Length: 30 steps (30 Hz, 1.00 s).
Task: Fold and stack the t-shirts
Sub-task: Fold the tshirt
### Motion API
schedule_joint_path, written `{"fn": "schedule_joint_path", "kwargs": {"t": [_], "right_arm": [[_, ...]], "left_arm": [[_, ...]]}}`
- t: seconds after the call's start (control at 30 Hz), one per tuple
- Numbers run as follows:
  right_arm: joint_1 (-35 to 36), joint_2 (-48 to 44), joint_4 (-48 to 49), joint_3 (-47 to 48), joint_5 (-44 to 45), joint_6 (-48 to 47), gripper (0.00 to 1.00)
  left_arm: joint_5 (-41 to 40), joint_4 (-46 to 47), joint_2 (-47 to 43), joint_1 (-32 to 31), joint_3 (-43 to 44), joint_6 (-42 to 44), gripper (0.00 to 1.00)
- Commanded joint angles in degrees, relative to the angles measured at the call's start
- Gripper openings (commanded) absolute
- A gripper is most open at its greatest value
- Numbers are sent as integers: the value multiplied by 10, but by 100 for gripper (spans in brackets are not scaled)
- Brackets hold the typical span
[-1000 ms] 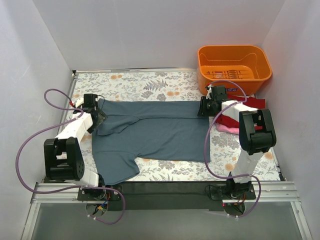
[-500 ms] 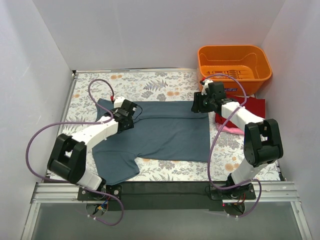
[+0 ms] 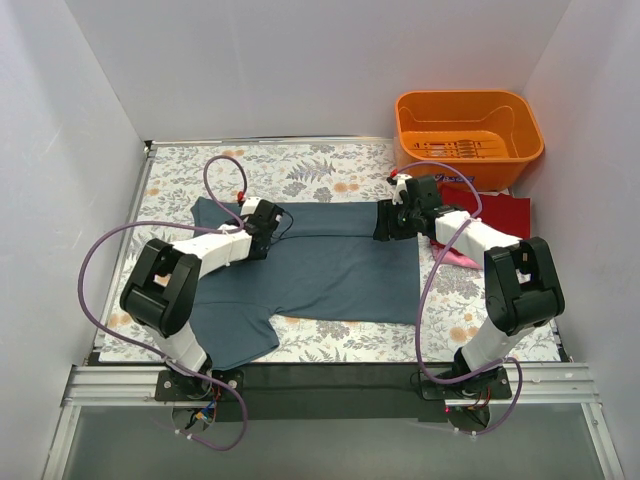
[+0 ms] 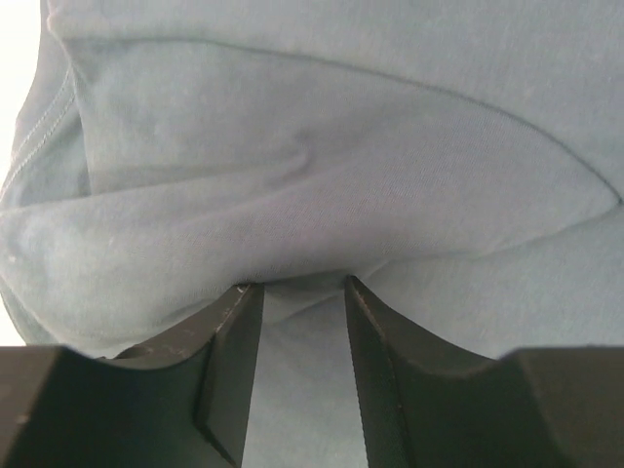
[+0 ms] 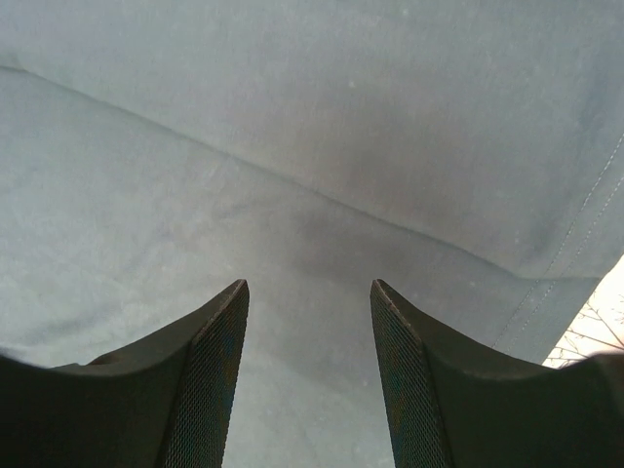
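The slate blue-grey t-shirt [image 3: 330, 265] lies spread flat across the floral table, its near sleeve hanging toward the front left. My left gripper [image 3: 262, 224] rests on its far-left shoulder area. In the left wrist view the jaws [image 4: 297, 285] stand apart, with a bunched fold of the shirt [image 4: 292, 214] against their tips. My right gripper [image 3: 386, 224] is open low over the shirt's far right edge; the right wrist view shows flat blue cloth [image 5: 292, 127] between the open jaws [image 5: 307, 285]. The dark red t-shirt [image 3: 506, 211] and the pink t-shirt [image 3: 459, 257] lie at the right, partly behind the right arm.
An orange plastic basket [image 3: 470, 125] stands at the back right corner. White walls enclose the table on three sides. The floral table cover [image 3: 320, 165] shows behind the shirt and along the front right. Purple cables loop off both arms.
My left gripper has moved right over the shirt's far-left shoulder area. My right gripper has moved left onto the shirt's far right edge.
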Motion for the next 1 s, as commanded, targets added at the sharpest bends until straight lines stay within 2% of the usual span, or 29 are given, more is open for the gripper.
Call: {"fn": "schedule_joint_path", "kwargs": {"t": [0.0,0.23,0.27,0.33,0.4,0.6,0.87,0.97], "right_arm": [[0,-19,8,-1,-10,-7,51],[0,-16,9,-2,-11,-7,51],[0,-15,8,-2,-11,-8,51],[0,-14,10,-3,-12,-7,51],[-1,-15,10,-4,-12,-8,51],[0,-22,11,-5,-11,-11,51],[0,-27,10,-7,-14,-13,51],[0,-27,12,-7,-18,-14,51]], "left_arm": [[-27,19,10,-3,18,18,36],[-22,25,29,-2,24,33,27],[-19,26,30,-3,25,37,19],[-16,27,29,-2,27,41,12],[-4,26,22,-2,29,52,0],[36,-32,-15,-2,70,46,0],[185,-149,-34,-2,114,17,0],[207,-169,-24,-2,108,13,1]]}}
